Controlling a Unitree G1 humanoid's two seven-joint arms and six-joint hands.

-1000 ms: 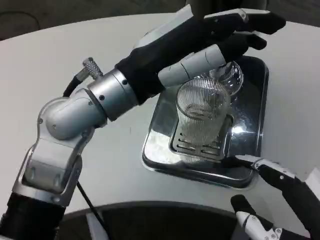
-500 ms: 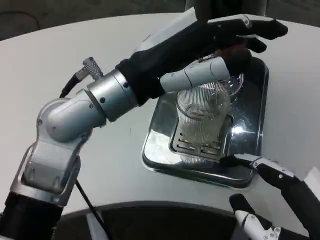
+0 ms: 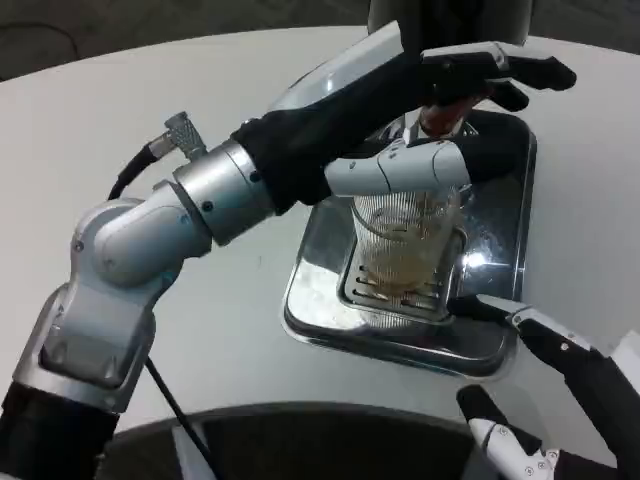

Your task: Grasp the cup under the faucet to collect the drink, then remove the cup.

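A ribbed clear glass cup (image 3: pixel 405 248) stands upright on the slotted grate of a shiny steel drip tray (image 3: pixel 318 308), under the dark faucet body (image 3: pixel 440 15). Amber drink shows in the cup's lower part. My left hand (image 3: pixel 400 95) reaches across above the cup. Its fingers lie over a reddish-brown faucet lever (image 3: pixel 444 112) and its thumb runs below it, just over the cup's rim, so the lever sits between them. My right hand (image 3: pixel 560 400) waits at the lower right with fingers apart, one fingertip at the tray's front edge, holding nothing.
The tray sits on a round white table (image 3: pixel 150 90) whose curved front edge runs along the bottom. A black cable (image 3: pixel 170 395) hangs from my left forearm. Bare table lies left of the tray.
My left hand has lowered slightly at the faucet lever, thumb swinging over the cup's rim. Amber drink has appeared in the cup. The right hand has barely moved.
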